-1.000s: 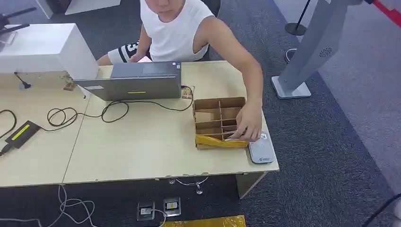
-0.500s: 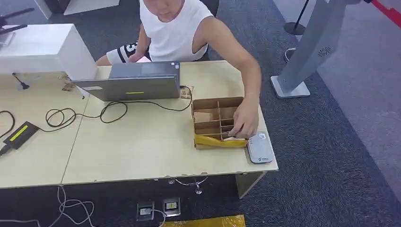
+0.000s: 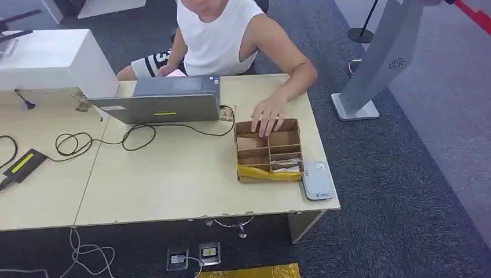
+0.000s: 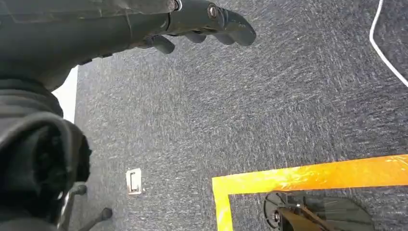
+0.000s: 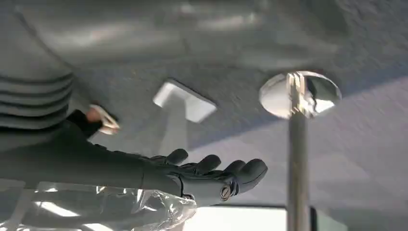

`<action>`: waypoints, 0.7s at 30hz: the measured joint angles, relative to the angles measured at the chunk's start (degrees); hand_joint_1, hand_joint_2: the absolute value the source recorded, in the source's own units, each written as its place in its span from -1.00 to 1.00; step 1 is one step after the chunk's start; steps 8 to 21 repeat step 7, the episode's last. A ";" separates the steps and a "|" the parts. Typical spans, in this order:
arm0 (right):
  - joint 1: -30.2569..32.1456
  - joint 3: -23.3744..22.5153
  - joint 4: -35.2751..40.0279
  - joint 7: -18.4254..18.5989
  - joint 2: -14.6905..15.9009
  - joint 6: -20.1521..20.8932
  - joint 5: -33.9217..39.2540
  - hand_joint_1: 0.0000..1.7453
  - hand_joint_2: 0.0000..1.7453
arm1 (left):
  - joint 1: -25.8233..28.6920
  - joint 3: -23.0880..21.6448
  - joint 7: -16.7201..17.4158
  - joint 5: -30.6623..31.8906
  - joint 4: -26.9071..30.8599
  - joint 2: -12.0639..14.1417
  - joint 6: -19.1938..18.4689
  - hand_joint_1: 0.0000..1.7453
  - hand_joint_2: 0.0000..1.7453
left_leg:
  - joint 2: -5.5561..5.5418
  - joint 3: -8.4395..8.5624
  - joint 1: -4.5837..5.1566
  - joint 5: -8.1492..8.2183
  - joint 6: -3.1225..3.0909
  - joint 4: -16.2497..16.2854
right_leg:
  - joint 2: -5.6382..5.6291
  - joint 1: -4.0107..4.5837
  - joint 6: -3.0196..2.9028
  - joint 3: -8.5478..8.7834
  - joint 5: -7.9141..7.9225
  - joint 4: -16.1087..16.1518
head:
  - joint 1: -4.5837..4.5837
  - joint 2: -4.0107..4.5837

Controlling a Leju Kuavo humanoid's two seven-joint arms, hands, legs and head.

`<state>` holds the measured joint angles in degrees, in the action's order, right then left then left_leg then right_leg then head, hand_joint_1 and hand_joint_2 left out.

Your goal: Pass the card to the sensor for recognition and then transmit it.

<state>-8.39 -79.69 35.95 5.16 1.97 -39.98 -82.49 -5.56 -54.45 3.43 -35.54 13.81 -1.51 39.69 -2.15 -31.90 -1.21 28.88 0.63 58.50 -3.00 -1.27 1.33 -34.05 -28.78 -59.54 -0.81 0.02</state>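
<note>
A brown cardboard box (image 3: 268, 152) with several compartments stands on the right end of the wooden table (image 3: 173, 179); its front is taped yellow. A white card (image 3: 285, 167) lies in its near right compartment. The grey flat sensor (image 3: 317, 180) lies beside the box, at the table's right edge. A person's hand (image 3: 267, 116) rests on the box's far rim. My left hand (image 4: 207, 19) hangs over the carpet with its fingers stretched and nothing in them. My right hand (image 5: 207, 175) also hangs empty with its fingers apart.
A grey laptop (image 3: 162, 104) with a black cable (image 3: 139, 134) stands behind the box, a white case (image 3: 52, 58) at the far left. A small black device (image 3: 23, 163) lies at the left edge. A grey stand (image 3: 370, 69) rises right of the table. Yellow floor tape (image 4: 308, 175) crosses the carpet.
The person's hand has left the near right compartment beside the sensor and moved back to the box's far rim. A white card now shows in that compartment.
</note>
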 joint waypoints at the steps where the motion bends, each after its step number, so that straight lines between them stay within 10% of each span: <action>1: -0.01 -0.50 -1.28 0.00 -0.26 0.00 0.07 -1.00 -1.00 | 0.00 0.00 -0.22 0.24 0.00 0.02 0.00 -1.00 -1.00 | 0.00 0.00 0.00 0.00 0.00 0.00 | 0.00 0.00 0.00 0.01 0.00 0.00 | 0.02 -0.02; 21: -0.09 -2.03 -7.85 -1.25 -1.16 -0.02 0.81 -1.00 -1.00 | 0.00 0.00 -0.35 0.79 0.02 0.15 0.00 -1.00 -1.00 | 0.00 0.01 0.00 0.00 0.00 0.00 | 0.00 -0.01 0.00 0.02 0.00 -0.01 | 0.00 0.00</action>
